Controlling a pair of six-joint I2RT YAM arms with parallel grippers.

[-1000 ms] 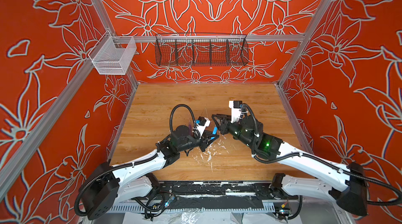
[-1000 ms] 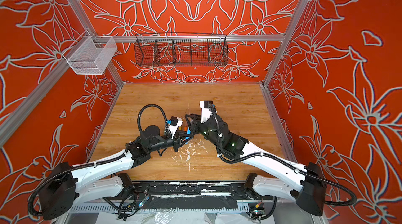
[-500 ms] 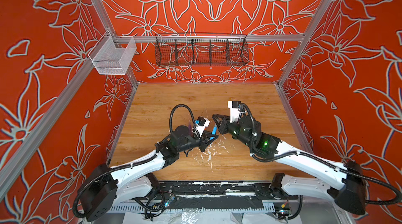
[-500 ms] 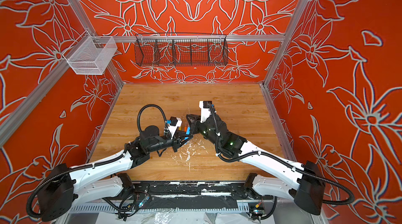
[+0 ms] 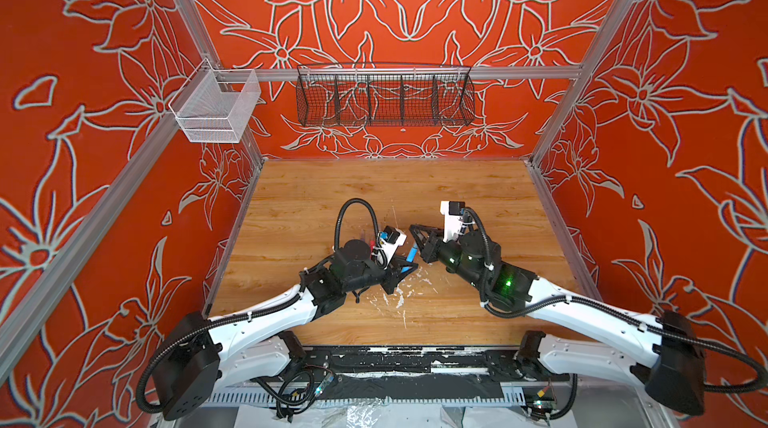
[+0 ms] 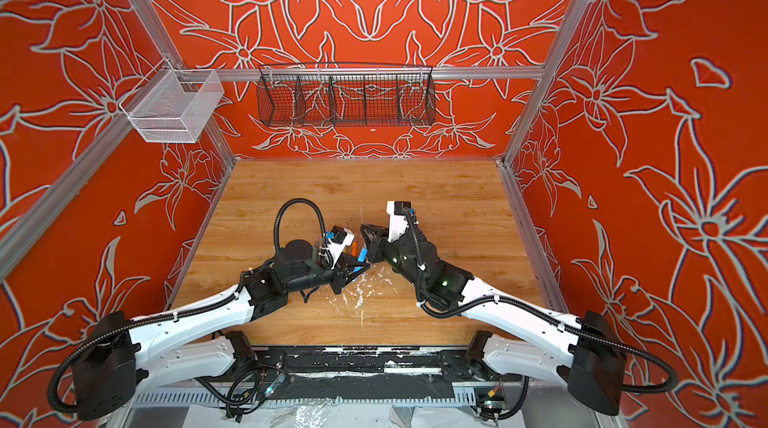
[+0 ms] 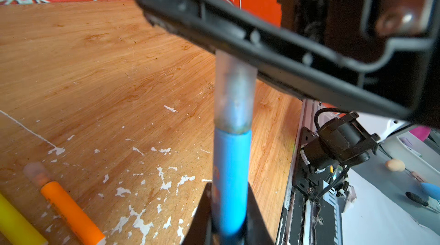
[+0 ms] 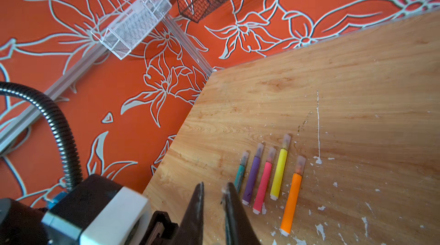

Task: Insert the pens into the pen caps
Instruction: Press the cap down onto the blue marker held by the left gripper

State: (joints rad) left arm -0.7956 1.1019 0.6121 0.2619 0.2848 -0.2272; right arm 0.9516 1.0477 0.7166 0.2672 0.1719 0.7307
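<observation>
- Jaws of the left tool were clamped on a slim blue marker pen, held clear of the wooden worktop.
- A stubby clear plastic cap sat over that pen's tip, and its far end was hidden behind the right tool.
- The right tool's jaws stood almost together, but the views did not show whether they pinched the cap.
- Green pen, purple pen, pink pen, yellow pen and orange pen lay side by side on the worktop, each capped.
</observation>
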